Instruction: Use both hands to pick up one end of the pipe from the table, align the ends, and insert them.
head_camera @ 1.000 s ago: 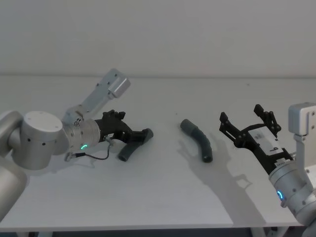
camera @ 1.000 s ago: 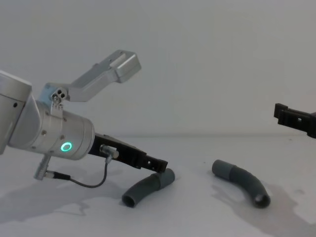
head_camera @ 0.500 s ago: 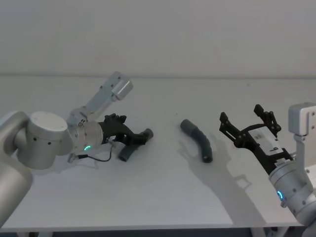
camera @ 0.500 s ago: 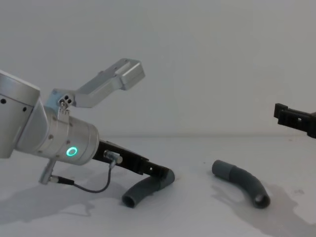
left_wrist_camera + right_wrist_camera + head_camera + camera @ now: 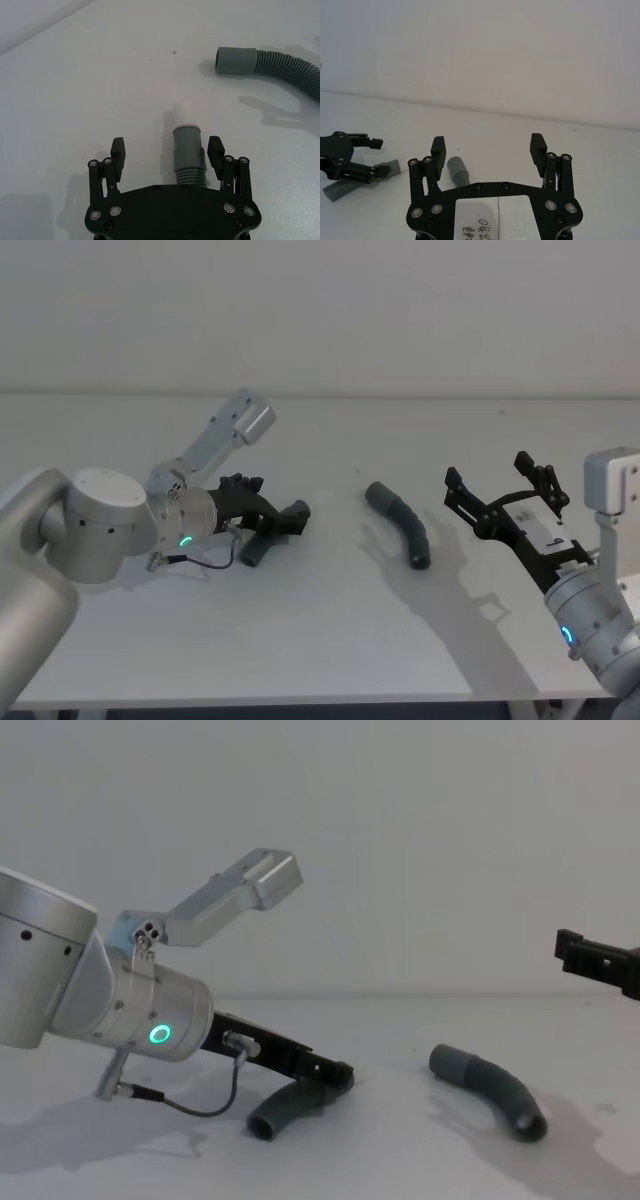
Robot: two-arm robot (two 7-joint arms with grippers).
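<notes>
Jaws apart, the left gripper [image 5: 296, 519] straddles its pipe piece [image 5: 252, 551], cuff [image 5: 186, 142] pointing between one and two o'clock toward the other piece [image 5: 402, 525] and the likewise spread right gripper [image 5: 487, 475].

Table [image 5: 330, 640]: white, matte, flat.
Lying on it: left hose piece [image 5: 250, 553], grey, ribbed, curved; right hose piece [image 5: 400, 520], same kind, near centre; the two well apart.

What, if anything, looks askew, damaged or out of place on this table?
Nothing is damaged or spilled. The left pipe piece sits off-centre inside the open left gripper, nearer one finger. The right pipe piece lies on the table, the open right gripper apart from it.
</notes>
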